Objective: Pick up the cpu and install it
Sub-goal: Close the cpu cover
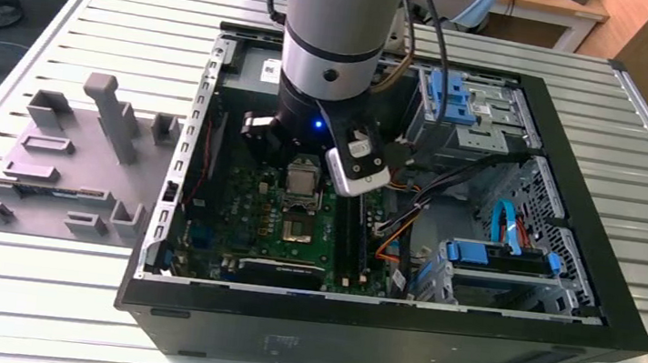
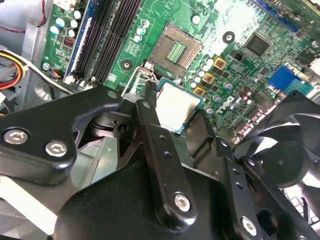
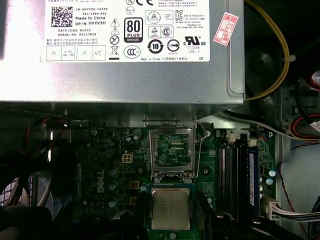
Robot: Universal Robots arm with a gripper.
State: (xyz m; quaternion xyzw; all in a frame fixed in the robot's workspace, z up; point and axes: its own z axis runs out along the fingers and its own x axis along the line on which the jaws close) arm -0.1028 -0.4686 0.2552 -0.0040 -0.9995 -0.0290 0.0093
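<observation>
The cpu (image 2: 175, 103), a small square chip with a pale silver top and a green rim, hangs between two black fingers (image 2: 148, 116) of my gripper (image 2: 176, 114), which is shut on it. It hovers just above the green motherboard (image 2: 235, 95), beside the open socket (image 2: 175, 50) and not in it. In the first wrist view the cpu (image 3: 171, 207) sits just in front of the open socket (image 3: 172, 147), with the gripper (image 3: 171, 216) around it. In the exterior view the gripper (image 1: 303, 175) reaches down into the open computer case (image 1: 382, 312), just behind the socket (image 1: 298, 226).
Grey plastic fixture blocks (image 1: 70, 162) stand on the slatted table at the exterior view's left. Inside the case are a power supply (image 3: 120, 50), memory sticks (image 2: 107, 35), a black fan (image 2: 290, 150), blue drive bays (image 1: 467, 106) and loose cables (image 1: 398, 231).
</observation>
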